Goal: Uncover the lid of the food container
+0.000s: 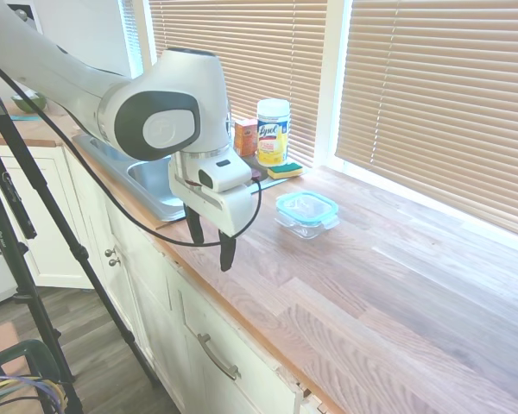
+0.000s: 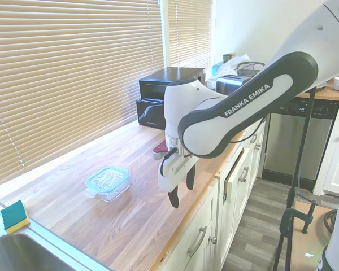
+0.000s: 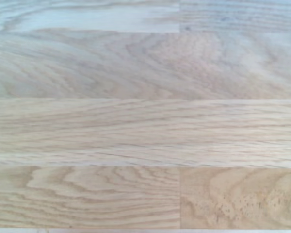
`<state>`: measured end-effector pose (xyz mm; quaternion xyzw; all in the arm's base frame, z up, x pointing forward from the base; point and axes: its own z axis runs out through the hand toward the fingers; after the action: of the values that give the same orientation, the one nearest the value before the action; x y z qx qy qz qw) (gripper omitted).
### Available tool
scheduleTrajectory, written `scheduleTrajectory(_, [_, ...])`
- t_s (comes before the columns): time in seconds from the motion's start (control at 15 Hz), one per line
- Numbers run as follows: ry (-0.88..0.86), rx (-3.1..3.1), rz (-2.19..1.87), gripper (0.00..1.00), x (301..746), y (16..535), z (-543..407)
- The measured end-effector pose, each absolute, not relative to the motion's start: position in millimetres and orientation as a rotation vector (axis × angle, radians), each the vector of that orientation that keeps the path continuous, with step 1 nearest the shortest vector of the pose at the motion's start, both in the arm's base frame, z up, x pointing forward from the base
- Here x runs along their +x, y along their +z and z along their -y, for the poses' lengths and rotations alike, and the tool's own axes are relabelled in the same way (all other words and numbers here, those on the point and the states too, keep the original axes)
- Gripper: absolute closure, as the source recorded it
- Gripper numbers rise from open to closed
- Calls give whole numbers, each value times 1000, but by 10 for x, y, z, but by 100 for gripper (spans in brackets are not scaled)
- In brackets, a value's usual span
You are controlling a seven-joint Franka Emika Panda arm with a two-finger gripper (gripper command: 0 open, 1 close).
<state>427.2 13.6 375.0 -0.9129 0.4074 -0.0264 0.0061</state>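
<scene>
My gripper [image 1: 209,243] hangs open, empty, near the bench's front edge; the teal-rimmed clear plastic lid [image 1: 306,205] is on the shallow clear food container [image 2: 107,191].

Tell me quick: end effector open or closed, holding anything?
End effector: open, holding nothing, above bare countertop, apart from the food container, whose lid is on.

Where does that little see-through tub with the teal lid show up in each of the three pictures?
First exterior view: the food container sits right of centre on the wooden counter.
Second exterior view: left of centre.
Wrist view: not in it, only wood grain.
Shared landmark: the yellow-green sponge by the sink.
</scene>
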Motion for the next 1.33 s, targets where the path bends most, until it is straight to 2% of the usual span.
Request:
scheduleTrajectory(0.27, [-96,-2848,-1259,0,4318,3807,-147])
scheduleTrajectory(0.53, [-208,-2846,-1234,0,4600,4149,-356])
scheduleTrajectory(1.0, [-399,-2908,-1235,0,5500,4453,-1188])
scheduleTrajectory(1.33, [-598,-3018,-1314,0,6075,4292,-2010])
